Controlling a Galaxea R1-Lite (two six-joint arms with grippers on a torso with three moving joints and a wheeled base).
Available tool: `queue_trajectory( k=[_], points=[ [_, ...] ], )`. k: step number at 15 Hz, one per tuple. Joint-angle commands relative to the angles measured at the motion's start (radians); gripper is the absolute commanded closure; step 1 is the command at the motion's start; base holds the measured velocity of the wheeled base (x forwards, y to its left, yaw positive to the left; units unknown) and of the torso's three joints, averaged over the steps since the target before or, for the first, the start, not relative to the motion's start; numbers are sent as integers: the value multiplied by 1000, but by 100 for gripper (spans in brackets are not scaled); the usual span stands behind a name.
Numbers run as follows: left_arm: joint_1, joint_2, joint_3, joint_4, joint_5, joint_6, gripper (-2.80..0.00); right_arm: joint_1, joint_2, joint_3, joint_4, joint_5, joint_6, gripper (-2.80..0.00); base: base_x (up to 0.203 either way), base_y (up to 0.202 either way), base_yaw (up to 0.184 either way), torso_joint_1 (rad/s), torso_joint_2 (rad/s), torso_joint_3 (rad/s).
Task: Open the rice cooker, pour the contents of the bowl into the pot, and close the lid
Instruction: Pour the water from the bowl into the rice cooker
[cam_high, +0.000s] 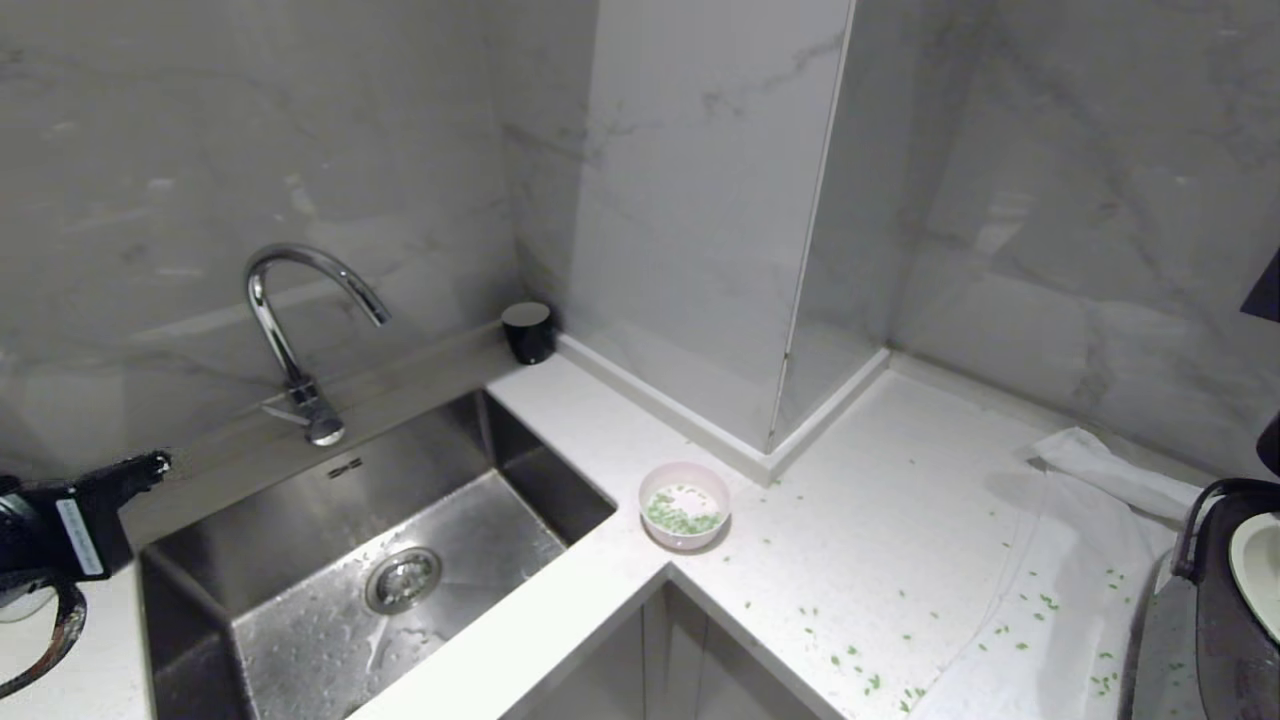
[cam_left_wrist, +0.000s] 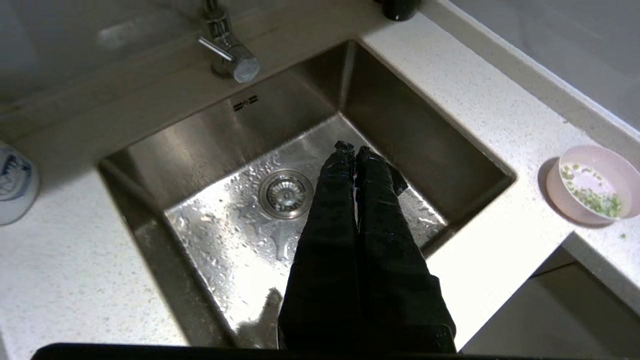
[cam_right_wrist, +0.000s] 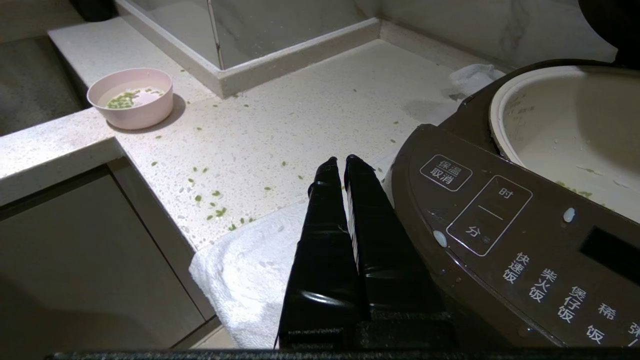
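Over sink (cam_left_wrist: 165, 150): left claw (cam_left_wrist: 354, 150) pressed together, empty; bowl (cam_high: 685, 505) apart on counter (cam_high: 880, 520), green bits scattered.

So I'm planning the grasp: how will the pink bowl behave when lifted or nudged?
The bowl looks small and rigid, so probably light. Its smooth rim may slip between fingers. The green bits seem to sit in liquid, so tilting would likely spill, as the scattered bits on the counter suggest.
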Motion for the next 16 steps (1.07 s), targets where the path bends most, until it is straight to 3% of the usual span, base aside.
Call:
queue_trajectory(
  k=[1, 5, 9, 12, 16],
  points=[
    [-2, -143, 60, 0, -2, 12, 0, 1, 1, 0, 1, 0, 0, 0, 0, 0, 0, 0, 0, 0],
    [-39, -257, 113, 6, -38, 20, 0, 0, 1, 0, 1, 0, 0, 0, 0, 0, 0, 0, 0, 0],
    [-58, -344, 119, 90, -37, 20, 0, 0, 1, 0, 1, 0, 0, 0, 0, 0, 0, 0, 0, 0],
    [-16, -374, 111, 104, -11, 26, 0, 1, 1, 0, 1, 0, 0, 0, 0, 0, 0, 0, 0, 0],
    [35, -485, 118, 107, -7, 89, 0, 0, 1, 0, 1, 0, 0, 0, 0, 0, 0, 0, 0, 0]
  ],
)
